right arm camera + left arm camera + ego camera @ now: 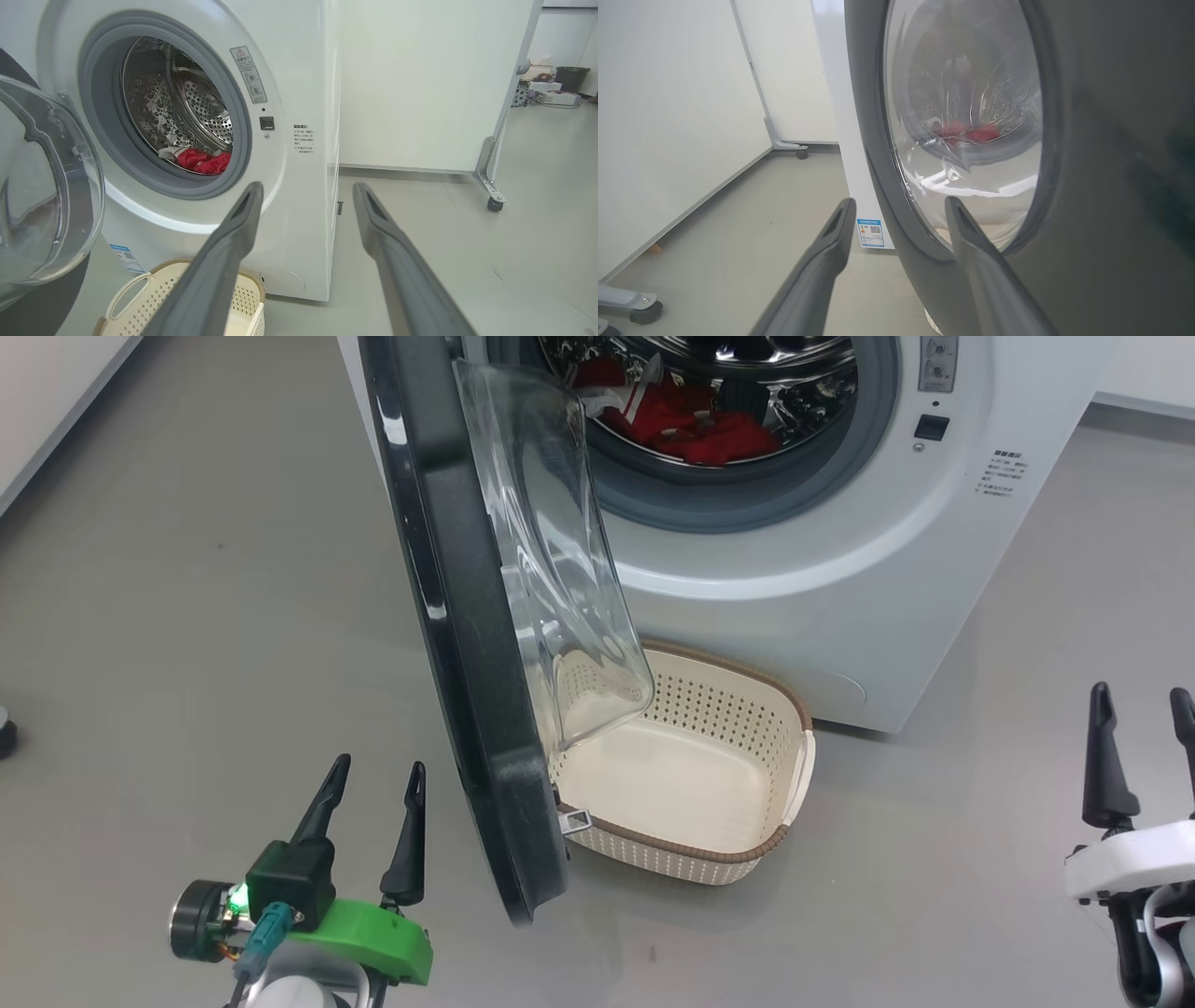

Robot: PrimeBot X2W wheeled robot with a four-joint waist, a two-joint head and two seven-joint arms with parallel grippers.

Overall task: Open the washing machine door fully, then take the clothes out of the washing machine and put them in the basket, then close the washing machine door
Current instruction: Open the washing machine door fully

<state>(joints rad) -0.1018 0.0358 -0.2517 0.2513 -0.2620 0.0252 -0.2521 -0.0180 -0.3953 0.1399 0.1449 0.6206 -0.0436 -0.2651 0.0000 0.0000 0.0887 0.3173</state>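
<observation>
The door (467, 644) stands part-open, edge-on, just right of the left fingers (324, 798), its rim running ahead of them. The left arm is nearer. Left fingers and right fingers (1104, 765) are spread, empty. The clothes (709, 429) lie in the drum.

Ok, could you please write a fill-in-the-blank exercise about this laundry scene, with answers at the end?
1. The clothes in the washing machine are mostly ____.
2. The basket on the floor is ____.
3. The washing machine door stands ____.
4. The left gripper and the right gripper hold ____.
Answers: red; empty; open; nothing.
</observation>
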